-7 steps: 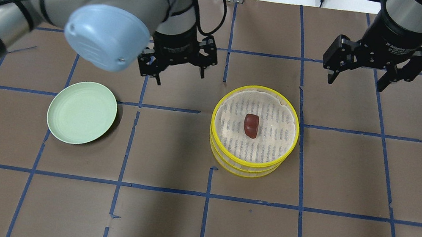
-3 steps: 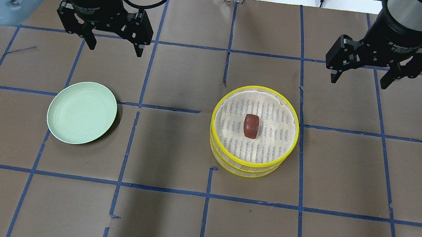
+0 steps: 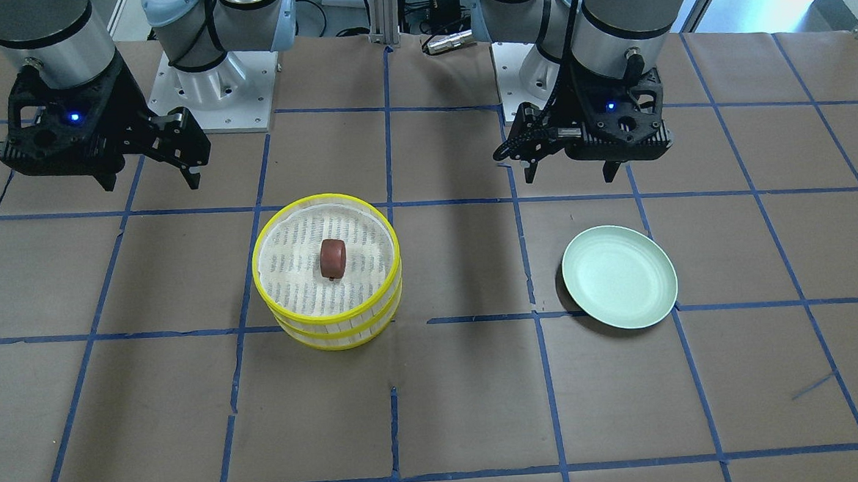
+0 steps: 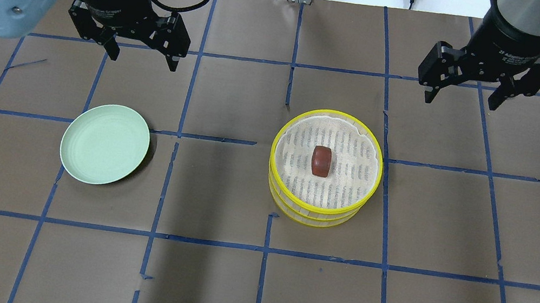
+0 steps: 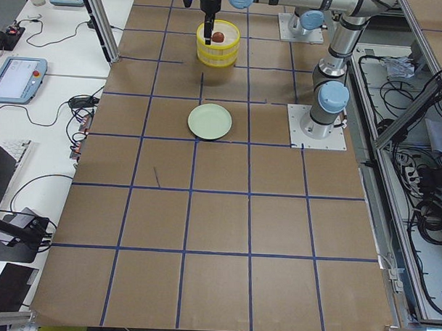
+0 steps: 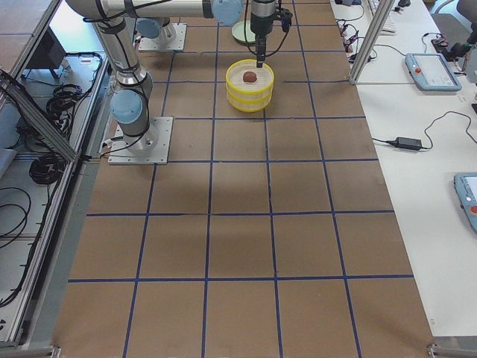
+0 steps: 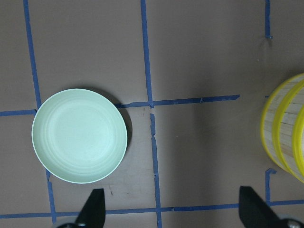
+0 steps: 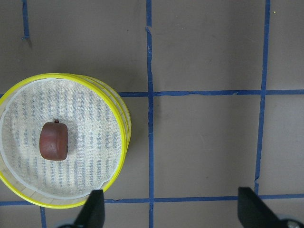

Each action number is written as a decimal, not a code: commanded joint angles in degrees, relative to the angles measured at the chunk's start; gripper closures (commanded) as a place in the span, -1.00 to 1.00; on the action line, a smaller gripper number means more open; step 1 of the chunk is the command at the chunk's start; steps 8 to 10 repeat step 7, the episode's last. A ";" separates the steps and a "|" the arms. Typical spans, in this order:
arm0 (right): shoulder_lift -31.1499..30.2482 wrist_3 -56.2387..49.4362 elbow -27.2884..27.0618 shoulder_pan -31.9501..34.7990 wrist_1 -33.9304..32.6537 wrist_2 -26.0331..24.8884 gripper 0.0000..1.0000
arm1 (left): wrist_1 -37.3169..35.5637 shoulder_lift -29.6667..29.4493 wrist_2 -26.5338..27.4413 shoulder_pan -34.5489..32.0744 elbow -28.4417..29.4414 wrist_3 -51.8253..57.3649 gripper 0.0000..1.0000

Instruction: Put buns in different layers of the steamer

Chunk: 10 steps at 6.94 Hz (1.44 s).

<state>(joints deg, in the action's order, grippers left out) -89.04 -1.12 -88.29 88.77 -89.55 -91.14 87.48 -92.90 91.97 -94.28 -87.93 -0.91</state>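
Note:
Two steamer layers (image 4: pixel 314 215) are stacked right of the table's middle. The dark reddish-brown bun (image 4: pixel 321 161) lies on the top layer's white liner; it also shows in the right wrist view (image 8: pixel 53 141). The white bun is hidden or out of view. My left gripper (image 4: pixel 142 60) is open and empty, held high behind the pale green plate (image 4: pixel 105 143). My right gripper (image 4: pixel 459 101) is open and empty, behind and to the right of the steamer. In the front view the left gripper (image 3: pixel 569 175) is on the right and the right gripper (image 3: pixel 151 183) on the left.
The pale green plate (image 3: pixel 619 276) is empty, left of the steamer in the overhead view. The table is brown paper with a blue tape grid. The left wrist view shows the plate (image 7: pixel 79 135) and the steamer's yellow-rimmed edge (image 7: pixel 285 142).
My left arm has swung from near the table's middle out to the left, its gripper now behind the plate. The right gripper has barely moved. The bun and steamer are still.

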 commanded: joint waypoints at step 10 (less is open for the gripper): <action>0.18 0.59 -0.48 0.44 -0.80 0.00 -1.00 | 0.50 -0.17 -0.12 -0.38 -0.04 -0.76 -1.00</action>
